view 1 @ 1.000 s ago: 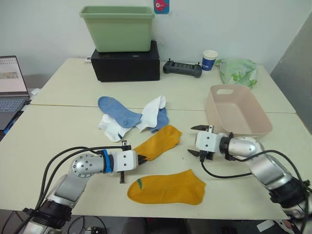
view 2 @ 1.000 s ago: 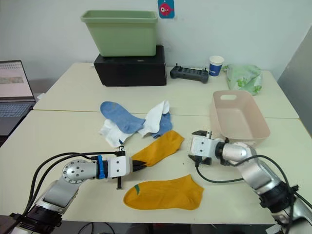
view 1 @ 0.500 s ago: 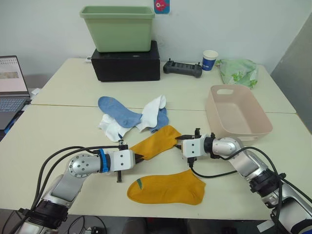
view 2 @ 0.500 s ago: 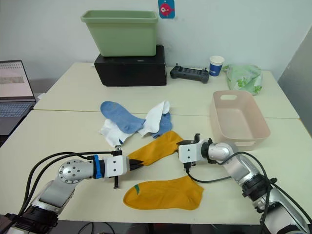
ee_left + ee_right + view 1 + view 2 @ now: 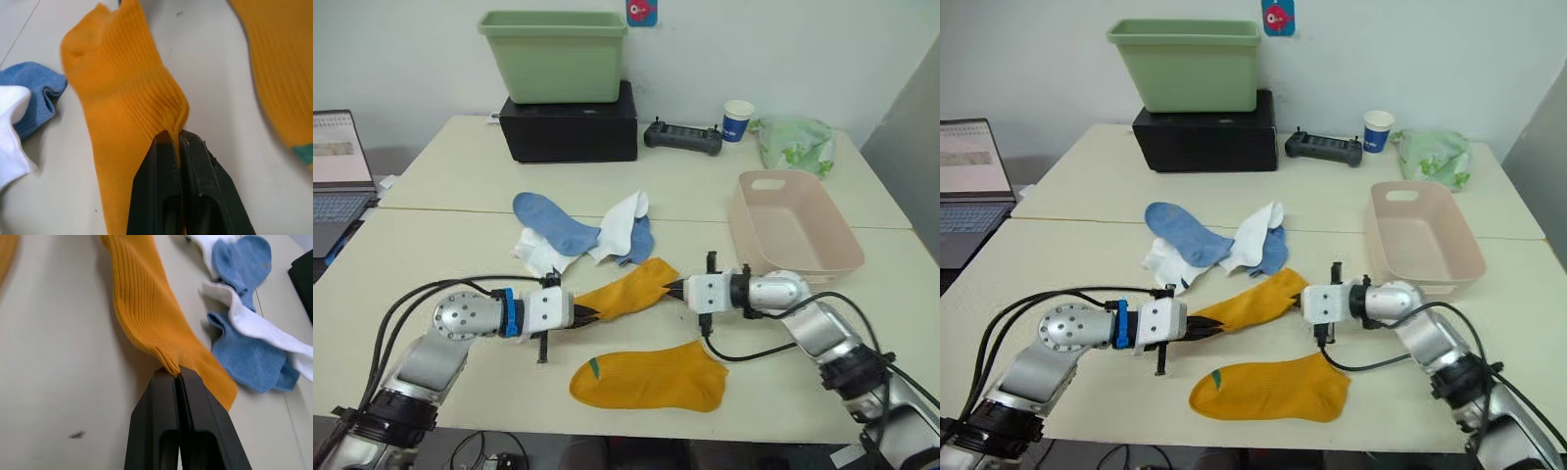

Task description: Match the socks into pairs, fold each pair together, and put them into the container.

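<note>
One mustard-yellow sock (image 5: 628, 287) lies stretched between both grippers on the near table. My left gripper (image 5: 582, 315) is shut on its left end; the pinched fold shows in the left wrist view (image 5: 173, 129). My right gripper (image 5: 674, 291) is shut on a fold at the sock's right edge (image 5: 171, 364). A second yellow sock (image 5: 646, 376) lies flat just in front. Blue socks (image 5: 548, 217) and white socks (image 5: 622, 217) lie heaped behind. The pale pink container (image 5: 822, 262) stands at the right, with nothing showing inside.
A green tub (image 5: 556, 54) sits on a black box (image 5: 570, 132) at the back. A black controller (image 5: 681, 138), a paper cup (image 5: 737, 120) and a green bag (image 5: 793, 140) lie at the back right. A laptop (image 5: 337, 166) is at the left edge.
My right gripper has moved left from beside the container to the yellow sock and shut on its edge. The left gripper keeps its hold and has drawn slightly left.
</note>
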`<state>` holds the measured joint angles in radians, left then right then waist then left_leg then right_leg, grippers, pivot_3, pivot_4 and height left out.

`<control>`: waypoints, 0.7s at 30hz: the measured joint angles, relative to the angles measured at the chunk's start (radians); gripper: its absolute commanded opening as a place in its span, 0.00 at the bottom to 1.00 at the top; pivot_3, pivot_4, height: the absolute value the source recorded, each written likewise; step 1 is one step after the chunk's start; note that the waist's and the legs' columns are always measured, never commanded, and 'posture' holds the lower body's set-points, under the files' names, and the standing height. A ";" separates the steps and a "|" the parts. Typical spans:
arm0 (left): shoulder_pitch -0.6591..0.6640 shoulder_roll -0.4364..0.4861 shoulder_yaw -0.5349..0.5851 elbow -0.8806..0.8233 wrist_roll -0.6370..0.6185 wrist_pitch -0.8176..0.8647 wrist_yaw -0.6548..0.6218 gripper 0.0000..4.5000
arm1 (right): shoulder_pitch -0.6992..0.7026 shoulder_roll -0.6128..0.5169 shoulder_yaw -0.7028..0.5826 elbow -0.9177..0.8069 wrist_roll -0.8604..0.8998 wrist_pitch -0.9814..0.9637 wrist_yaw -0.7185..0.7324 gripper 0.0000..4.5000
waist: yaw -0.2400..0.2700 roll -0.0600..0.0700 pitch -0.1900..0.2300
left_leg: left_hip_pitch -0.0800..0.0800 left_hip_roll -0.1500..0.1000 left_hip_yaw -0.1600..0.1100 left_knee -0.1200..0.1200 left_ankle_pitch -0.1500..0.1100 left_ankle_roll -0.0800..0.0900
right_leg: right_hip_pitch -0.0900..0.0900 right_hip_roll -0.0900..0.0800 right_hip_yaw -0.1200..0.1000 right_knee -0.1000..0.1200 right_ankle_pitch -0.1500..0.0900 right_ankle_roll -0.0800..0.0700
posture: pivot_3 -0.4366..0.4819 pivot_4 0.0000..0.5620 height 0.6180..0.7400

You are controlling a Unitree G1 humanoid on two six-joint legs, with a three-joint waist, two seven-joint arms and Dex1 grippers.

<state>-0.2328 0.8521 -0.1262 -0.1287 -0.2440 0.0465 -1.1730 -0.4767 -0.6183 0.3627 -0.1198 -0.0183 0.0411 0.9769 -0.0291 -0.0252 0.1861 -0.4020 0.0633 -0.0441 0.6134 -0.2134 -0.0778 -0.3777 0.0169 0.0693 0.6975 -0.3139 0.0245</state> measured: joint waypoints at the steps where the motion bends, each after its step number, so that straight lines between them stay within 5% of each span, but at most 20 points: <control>1: -0.012 0.016 0.007 -0.040 -0.045 0.066 -0.019 0.00 | 0.004 -0.023 -0.026 -0.057 0.049 0.069 0.028 0.00 | -0.001 0.000 0.000 | 0.000 0.000 0.000 0.000 0.000 0.000 | 0.000 0.000 0.000 0.000 0.000 0.000 | 0.48 0.27 0.92; 9: -0.061 0.130 0.052 -0.212 -0.404 0.565 -0.128 0.00 | 0.017 -0.172 -0.186 -0.362 0.471 0.763 0.108 0.00 | -0.011 0.000 0.001 | 0.002 0.001 -0.001 0.000 0.001 0.002 | 0.002 0.001 0.000 0.000 -0.004 0.002 | 0.48 0.27 0.92; 13: -0.099 0.132 0.015 -0.116 -0.403 0.641 -0.161 0.00 | -0.009 -0.179 -0.199 -0.365 0.549 0.975 0.052 0.00 | -0.011 0.000 0.001 | 0.002 0.000 -0.001 0.000 0.001 0.002 | 0.001 0.001 0.000 0.000 -0.004 0.001 | 0.48 0.27 0.92; 21: -0.248 0.008 -0.107 0.114 -0.263 0.600 -0.191 0.00 | -0.049 -0.146 -0.136 -0.275 0.537 1.035 -0.027 0.00 | -0.005 0.000 0.001 | -0.003 0.000 -0.001 0.001 0.001 0.002 | -0.004 0.002 0.000 0.000 -0.004 0.001 | 0.48 0.27 0.92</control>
<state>-0.4812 0.8605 -0.2328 -0.0151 -0.5069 0.6465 -1.3642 -0.5254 -0.7643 0.2267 -0.3947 0.5191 1.0757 0.9501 -0.0341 -0.0250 0.1870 -0.4051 0.0633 -0.0451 0.6139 -0.2121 -0.0754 -0.3814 0.0185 0.0689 0.6973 -0.3180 0.0256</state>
